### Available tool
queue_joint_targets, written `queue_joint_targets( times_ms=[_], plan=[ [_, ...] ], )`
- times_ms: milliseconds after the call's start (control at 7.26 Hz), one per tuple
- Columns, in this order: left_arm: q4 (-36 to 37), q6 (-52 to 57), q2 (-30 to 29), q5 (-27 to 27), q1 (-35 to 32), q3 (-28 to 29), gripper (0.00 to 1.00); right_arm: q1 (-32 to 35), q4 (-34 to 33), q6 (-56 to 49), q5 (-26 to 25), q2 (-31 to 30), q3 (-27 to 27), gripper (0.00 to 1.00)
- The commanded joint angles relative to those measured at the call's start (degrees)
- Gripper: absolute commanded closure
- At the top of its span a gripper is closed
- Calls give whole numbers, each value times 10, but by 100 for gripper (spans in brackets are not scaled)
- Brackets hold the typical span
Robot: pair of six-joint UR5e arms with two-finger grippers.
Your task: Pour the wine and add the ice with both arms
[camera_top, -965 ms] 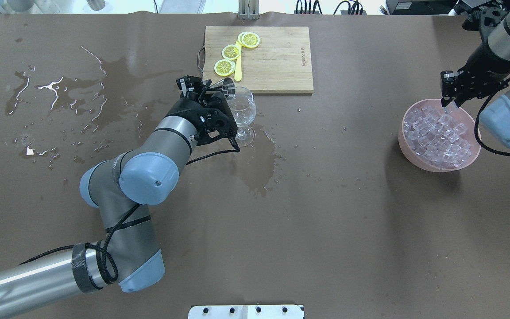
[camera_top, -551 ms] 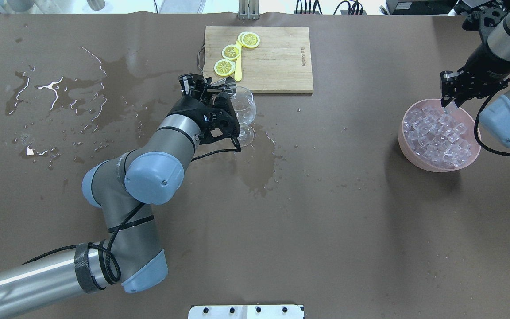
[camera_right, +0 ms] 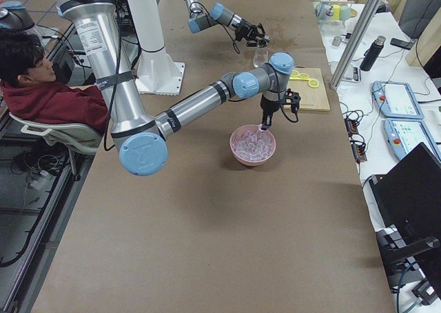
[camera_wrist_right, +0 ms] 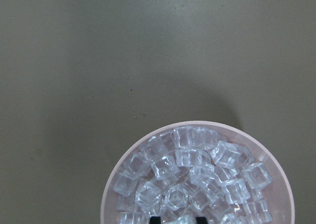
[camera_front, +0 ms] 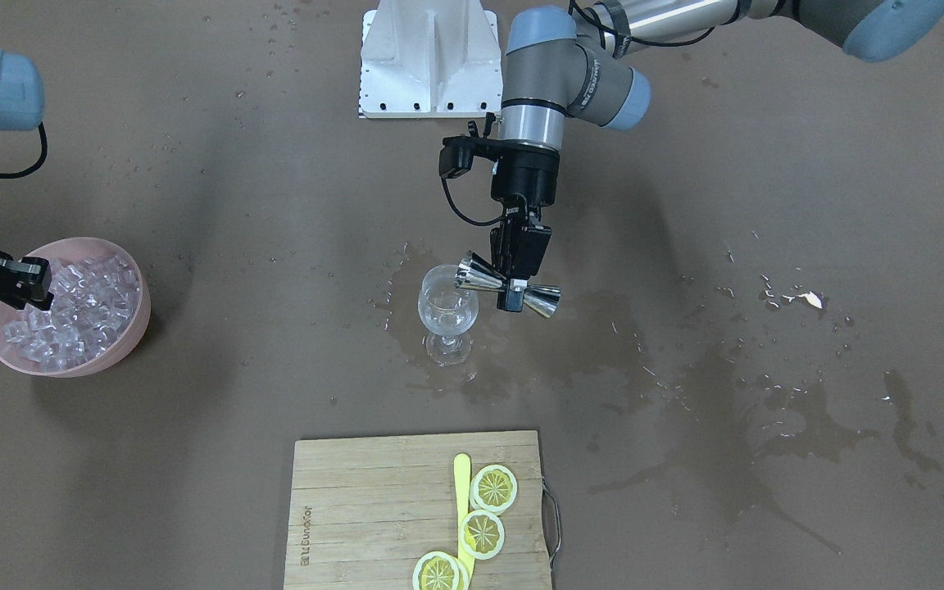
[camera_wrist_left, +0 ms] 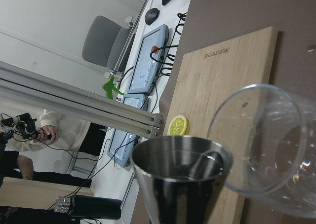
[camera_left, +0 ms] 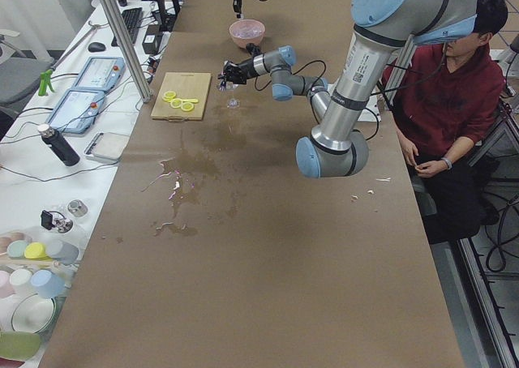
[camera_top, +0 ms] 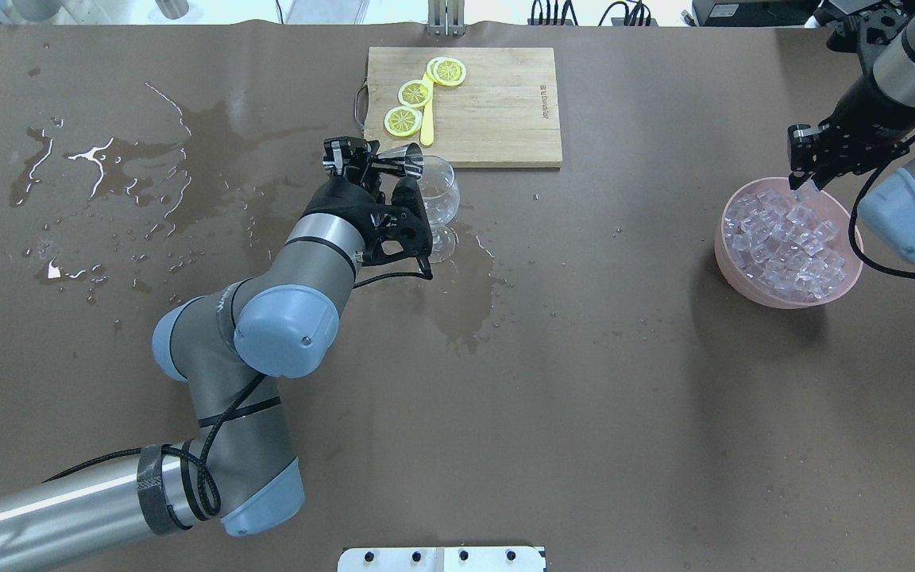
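- Two robot arms: a left arm and a right arm.
- One stemmed glass, mid-table.
- One metal jigger.
- One pink bowl, on the robot's right.
- ice: one heap of cubes, too many to count.
- One cutting board, far side.
- Three lemon slices.
- One yellow stick.
- One white base block.

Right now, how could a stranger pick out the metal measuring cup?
From the wooden cutting board, go to the clear stemmed glass near it. The steel jigger hangs tipped sideways at that glass's rim, gripped at its waist by the left claw. Nothing else there is shiny, metal and hourglass-shaped.
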Motion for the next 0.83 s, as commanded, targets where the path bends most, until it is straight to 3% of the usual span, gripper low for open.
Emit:
queue_joint_targets(
  times_ms=[0,689],
  plan=[
    [11,20,-6,8,2,0,100,0,0,0,0,0,1,87],
    [30,65,-9,25,6,-13,100,0,-1,1,1,9,-2,87]
  ],
)
